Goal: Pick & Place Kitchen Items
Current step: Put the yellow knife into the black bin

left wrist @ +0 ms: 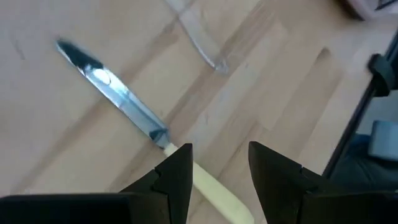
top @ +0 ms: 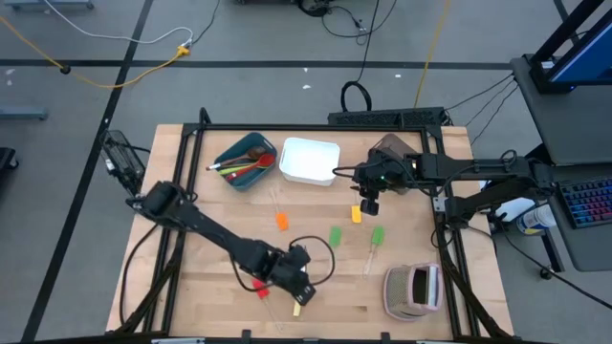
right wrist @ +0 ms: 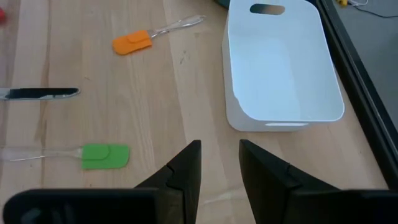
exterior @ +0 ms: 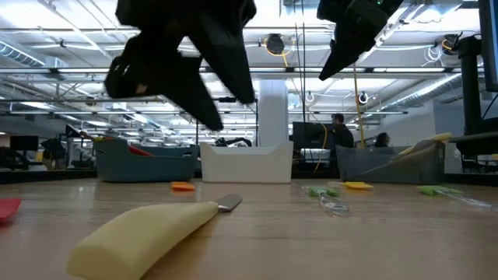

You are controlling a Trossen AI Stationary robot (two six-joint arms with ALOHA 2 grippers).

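Below left end effector [left wrist: 219,180], diagonal knife [left wrist: 143,127]

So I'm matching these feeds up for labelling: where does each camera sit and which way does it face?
High: overhead, straight down; both arms and the white bin.
Low: table height, level; knife close, arms above.
Left wrist: down past the open left gripper at that knife.
Right wrist: down past the open right gripper at the white bin, also seen from overhead.

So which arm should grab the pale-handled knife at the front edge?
Left. The left gripper hangs right over the knife, jaws open astride its pale handle. The right gripper is across the table by the white bin, over bare wood.
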